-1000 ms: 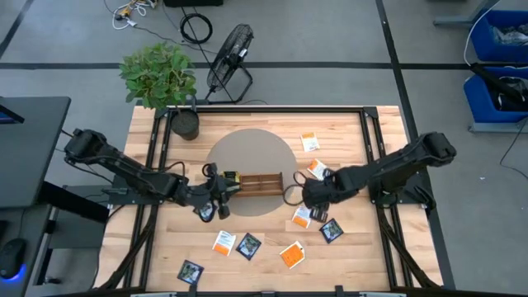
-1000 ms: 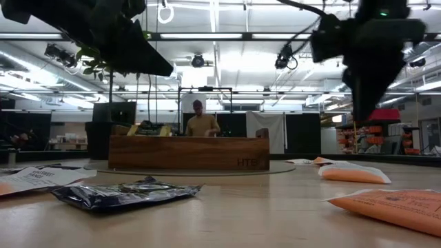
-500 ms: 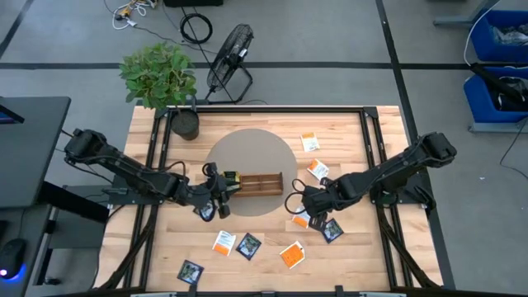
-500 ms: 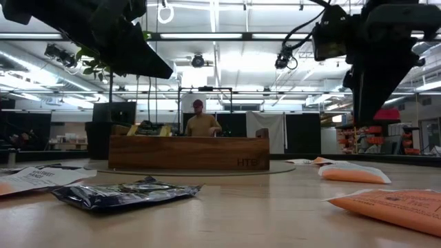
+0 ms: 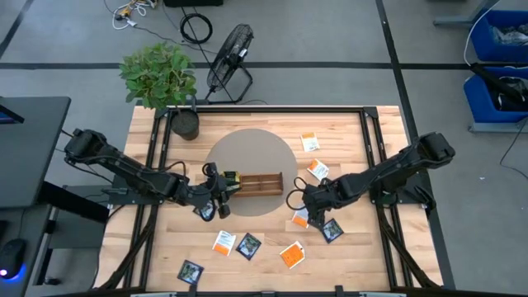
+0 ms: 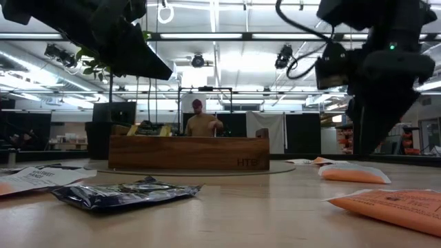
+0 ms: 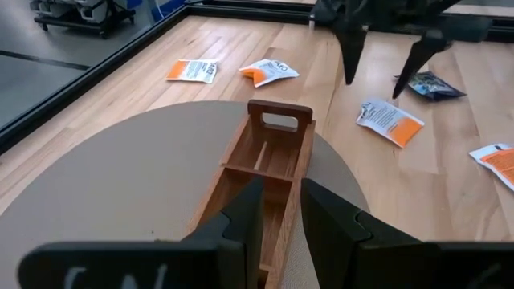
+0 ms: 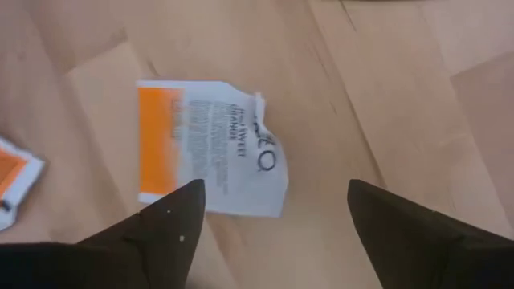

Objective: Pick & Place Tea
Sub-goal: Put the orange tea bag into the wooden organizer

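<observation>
Under my right gripper: orange-and-white sachet (image 8: 210, 148) flat on the wood table (image 5: 346, 132), lying between the two finger tips and just ahead of them, not touched.
Right gripper (image 5: 299, 206): fingers (image 8: 165, 225) spread wide, nothing held, I see it hanging just above the table off the near end of the tray.
Left gripper (image 7: 279, 210): I have it at the other end of the wooden tray (image 7: 269, 156); fingers close together with a narrow gap, sitting over the tray's end wall. Can't tell if they pinch the wall or only straddle it.
Tray: lies on the round grey mat (image 5: 247, 153), between my two grippers, long axis running from one to the other.
Sachets near right gripper: dark navy one (image 5: 332, 230) just beside it on the outer side; another orange one (image 5: 317, 170) further off toward the far edge of the table, and one (image 5: 309, 142) beyond that.
Sachets toward the front edge: orange (image 5: 291, 255), navy (image 5: 248, 246), orange-and-white (image 5: 223, 242), navy (image 5: 190, 271), all well apart from both grippers.
Sachet by left gripper: one navy (image 5: 204, 212) partly under the arm.
Background: potted plant (image 5: 161, 78) at the table's far corner, floor fan (image 5: 229, 51) behind it, a person (image 6: 201, 122) standing well beyond the table in the low view.
</observation>
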You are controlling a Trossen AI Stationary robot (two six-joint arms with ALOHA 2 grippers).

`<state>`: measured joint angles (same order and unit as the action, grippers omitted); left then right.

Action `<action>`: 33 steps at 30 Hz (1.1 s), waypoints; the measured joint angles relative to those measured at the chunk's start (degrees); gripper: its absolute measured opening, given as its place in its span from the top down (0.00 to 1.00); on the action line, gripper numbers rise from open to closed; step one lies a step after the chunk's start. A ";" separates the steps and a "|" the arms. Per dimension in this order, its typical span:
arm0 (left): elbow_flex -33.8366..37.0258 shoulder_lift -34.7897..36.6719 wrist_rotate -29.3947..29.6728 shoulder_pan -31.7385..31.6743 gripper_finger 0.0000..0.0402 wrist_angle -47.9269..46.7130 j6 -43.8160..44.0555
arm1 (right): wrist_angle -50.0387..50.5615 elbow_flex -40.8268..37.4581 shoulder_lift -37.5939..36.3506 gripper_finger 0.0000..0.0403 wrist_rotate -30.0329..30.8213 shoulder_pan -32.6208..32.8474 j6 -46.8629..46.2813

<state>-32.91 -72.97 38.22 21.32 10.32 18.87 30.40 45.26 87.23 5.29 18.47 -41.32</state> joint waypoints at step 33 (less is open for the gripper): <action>0.00 0.00 0.02 0.01 0.78 0.09 -0.02 | -4.10 -5.23 2.50 0.67 5.30 -1.06 1.29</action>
<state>-32.91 -72.97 38.24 21.33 10.41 18.85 26.30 40.03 89.73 10.60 17.41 -40.03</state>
